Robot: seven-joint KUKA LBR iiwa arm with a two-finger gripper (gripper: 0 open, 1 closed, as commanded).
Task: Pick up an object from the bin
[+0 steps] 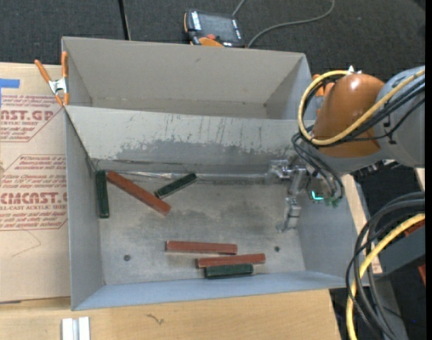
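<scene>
My gripper (290,217) hangs low over the bare floor at the right side of the bin, close to the right wall, with nothing seen in it. The nearest loose things lie to its lower left near the front wall: a reddish-brown flat bar (230,260), a dark green bar (229,270) right in front of that one, and a second reddish-brown bar (201,247) just behind them. None of them touches the gripper.
Further left lie a slanted reddish-brown bar (137,191), a dark green bar (175,185) near the back wall and another dark green bar (102,194) along the left wall. The arm with its orange cover and yellow cables leans in over the right rim.
</scene>
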